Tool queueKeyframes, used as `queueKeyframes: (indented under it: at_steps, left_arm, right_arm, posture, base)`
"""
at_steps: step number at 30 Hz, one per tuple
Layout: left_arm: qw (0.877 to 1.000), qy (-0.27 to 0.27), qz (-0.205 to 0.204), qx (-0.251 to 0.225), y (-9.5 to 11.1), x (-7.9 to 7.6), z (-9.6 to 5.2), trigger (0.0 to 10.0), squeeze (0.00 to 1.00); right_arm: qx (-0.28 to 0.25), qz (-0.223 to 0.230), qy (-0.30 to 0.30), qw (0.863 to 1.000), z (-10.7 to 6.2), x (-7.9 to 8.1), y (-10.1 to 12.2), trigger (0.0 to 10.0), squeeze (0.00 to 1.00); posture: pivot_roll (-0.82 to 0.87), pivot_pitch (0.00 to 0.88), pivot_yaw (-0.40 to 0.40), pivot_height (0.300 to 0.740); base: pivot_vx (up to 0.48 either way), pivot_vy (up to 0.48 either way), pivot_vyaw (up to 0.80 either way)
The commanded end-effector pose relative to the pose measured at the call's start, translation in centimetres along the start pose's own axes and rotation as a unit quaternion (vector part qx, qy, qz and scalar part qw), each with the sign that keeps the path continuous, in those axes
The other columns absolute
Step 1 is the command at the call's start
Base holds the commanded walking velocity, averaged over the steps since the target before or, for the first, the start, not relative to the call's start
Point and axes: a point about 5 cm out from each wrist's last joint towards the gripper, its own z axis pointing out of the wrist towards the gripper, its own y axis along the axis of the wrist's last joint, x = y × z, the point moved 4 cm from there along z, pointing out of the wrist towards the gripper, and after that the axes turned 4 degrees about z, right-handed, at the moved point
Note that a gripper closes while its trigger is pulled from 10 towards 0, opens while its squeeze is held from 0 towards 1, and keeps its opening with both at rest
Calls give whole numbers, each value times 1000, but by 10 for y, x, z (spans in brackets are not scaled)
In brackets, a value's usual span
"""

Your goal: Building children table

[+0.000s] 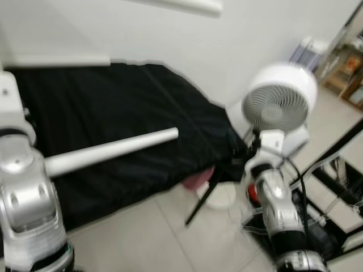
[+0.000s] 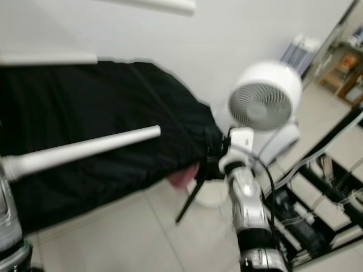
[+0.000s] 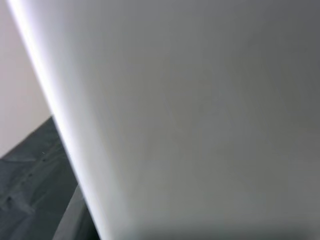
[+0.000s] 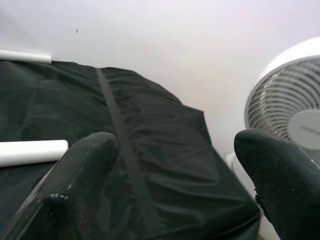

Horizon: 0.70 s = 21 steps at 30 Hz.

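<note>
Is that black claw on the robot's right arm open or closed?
Open. The right tool has its two black fingers spread wide apart, with black cloth showing between them and nothing held.

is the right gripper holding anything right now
No, the right gripper has its fingers spread wide with just the black cloth beyond.

Silver arms (image 1: pixel 278 204) w/ black cables, black textured fingers (image 4: pixel 82 170).

Black cloth (image 1: pixel 125 130) draped over a low surface against a white wall (image 1: pixel 187 51); white round fan (image 1: pixel 279 105) just beside its right end, black tripod leg (image 1: pixel 203 199) on pale tiled floor (image 1: pixel 164 238).
</note>
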Motion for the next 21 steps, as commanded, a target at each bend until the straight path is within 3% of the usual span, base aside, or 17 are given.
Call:
queueKeyframes:
  at_steps: [1, 2, 4, 8, 9, 11, 12, 21]
  left_arm:
    - [992, 111, 0, -58, 26, 27, -3, 0, 0]
    - [994, 94, -3, -54, 25, 19, -2, 10000, 0]
    - [996, 66, -7, -54, 26, 6, 0, 10000, 0]
    - [997, 54, -10, -52, 25, 0, 3, 10000, 0]
    - [997, 46, -11, -53, 25, -3, 4, 10000, 553]
    - [997, 46, -11, -53, 25, -3, 4, 10000, 553]
    - [998, 31, -13, -56, 25, -7, 6, 10000, 1000]
    - [997, -13, 12, -72, 25, -17, 13, 10000, 1000]
  right_arm:
    - [-3, -2, -3, 1000, 1, -2, 2, 10000, 0]
    - [-3, -2, -4, 1000, 1, -2, 1, 10000, 0]
    - [-4, -3, -9, 1000, 0, -4, 1, 10000, 0]
    - [-4, -4, -13, 1000, -2, -6, 1, 10000, 0]
    - [-4, -4, -13, 1000, -2, -6, 0, 10000, 0]
    - [-4, -4, -13, 1000, -2, -6, 0, 10000, 0]
    - [-3, -5, -15, 1000, -3, -7, 0, 10000, 0]
    - [0, -3, -21, 1000, -9, -8, -4, 10000, 0]
  posture:
    - [33, 0, -177, 740]
    - [31, 0, -169, 740]
    - [27, 0, -159, 740]
    - [26, 0, -154, 740]
    - [26, 0, -152, 740]
    - [26, 0, -152, 740]
    - [24, 0, -146, 740]
    - [21, 0, -134, 740]
  base:
    - [0, 0, 0]
    - [0, 0, 0]
    - [0, 0, 0]
    - [0, 0, 0]
    - [0, 0, 0]
    - [0, 0, 0]
    - [0, 0, 0]
    - [0, 0, 0]
